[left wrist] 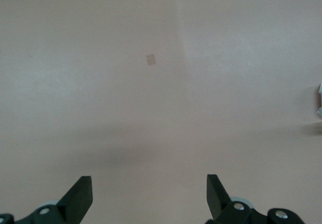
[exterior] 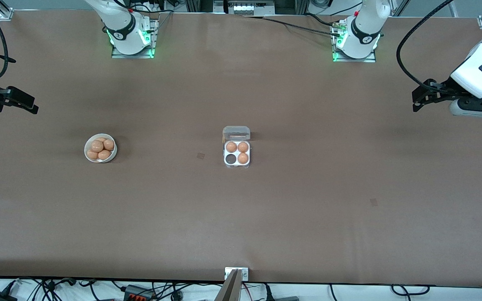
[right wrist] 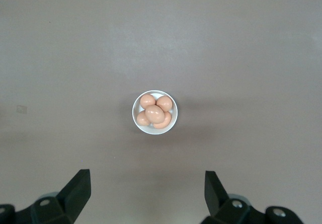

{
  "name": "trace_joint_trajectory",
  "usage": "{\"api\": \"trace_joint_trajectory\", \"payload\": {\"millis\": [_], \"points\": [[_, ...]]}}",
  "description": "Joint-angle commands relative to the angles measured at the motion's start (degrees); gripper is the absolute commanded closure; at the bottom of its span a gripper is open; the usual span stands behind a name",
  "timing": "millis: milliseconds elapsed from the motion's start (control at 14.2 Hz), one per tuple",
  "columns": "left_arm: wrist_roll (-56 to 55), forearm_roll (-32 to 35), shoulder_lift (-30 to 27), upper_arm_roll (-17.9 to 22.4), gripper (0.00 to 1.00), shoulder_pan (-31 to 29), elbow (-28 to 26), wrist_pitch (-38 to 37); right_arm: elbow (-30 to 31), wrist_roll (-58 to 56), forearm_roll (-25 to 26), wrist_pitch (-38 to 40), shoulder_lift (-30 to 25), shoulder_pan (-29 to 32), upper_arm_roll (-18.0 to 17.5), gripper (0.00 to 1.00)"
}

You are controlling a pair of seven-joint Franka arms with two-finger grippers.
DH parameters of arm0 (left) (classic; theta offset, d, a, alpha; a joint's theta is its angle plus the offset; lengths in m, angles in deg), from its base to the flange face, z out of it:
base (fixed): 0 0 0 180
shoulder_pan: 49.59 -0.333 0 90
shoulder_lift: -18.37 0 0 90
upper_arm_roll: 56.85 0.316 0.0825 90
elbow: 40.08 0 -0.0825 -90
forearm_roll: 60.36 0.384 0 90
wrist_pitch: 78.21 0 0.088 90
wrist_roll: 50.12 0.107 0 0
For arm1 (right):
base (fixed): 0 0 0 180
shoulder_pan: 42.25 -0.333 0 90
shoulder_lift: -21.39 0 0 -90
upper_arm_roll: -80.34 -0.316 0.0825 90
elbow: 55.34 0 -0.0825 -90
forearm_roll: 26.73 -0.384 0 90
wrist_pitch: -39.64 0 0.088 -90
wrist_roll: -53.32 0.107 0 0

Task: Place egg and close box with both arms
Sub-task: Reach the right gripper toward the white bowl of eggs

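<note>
Small orange-brown eggs (right wrist: 155,114) in round white bowl (exterior: 87,154), below right gripper (right wrist: 146,194); both jaws released, left gripper (left wrist: 150,196) waiting.

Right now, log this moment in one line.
left gripper: open, waiting | right gripper: open over bowl | box: lid open, one cell empty

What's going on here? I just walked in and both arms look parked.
Nothing is being handled yet. The left gripper and right gripper hang open over their own ends of the table, holding nothing. The egg carton sits mid-table with its clear lid open, three eggs in it and one cell empty. A white bowl of eggs waits toward the right arm's end; the right wrist view looks at it.
</note>
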Motion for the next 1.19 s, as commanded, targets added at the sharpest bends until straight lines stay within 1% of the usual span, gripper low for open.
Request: {"api": "trace_joint_trajectory", "payload": {"millis": [0, 211, 491, 772, 1123], "points": [[0.08, 1.33, 0.58, -0.05, 0.0, 0.36, 1.57, -1.08, 0.84, -1.05, 0.61, 0.63, -1.5, -0.29, 0.42, 0.0], [0.08, 1.42, 0.58, -0.14, 0.0, 0.36, 1.57, -1.08, 0.76, -1.05, 0.78, 0.54, -1.5, -0.38, 0.42, 0.0], [0.08, 1.33, 0.58, -0.14, 0.0, 0.36, 1.57, -1.08, 0.93, -1.23, 0.87, -0.15, 0.87, -0.38, 0.42, 0.0], [0.08, 1.33, 0.58, 0.04, 0.0, 0.36, 1.57, -1.26, 0.93, -1.31, 2.01, -3.75, 6.05, -0.64, 0.25, 0.0], [0.0, 1.33, 0.58, 0.04, 0.0, 0.27, 1.57, -1.26, 1.19, -1.23, 2.19, -7.36, 14.66, -0.56, 0.07, 0.0]]}}
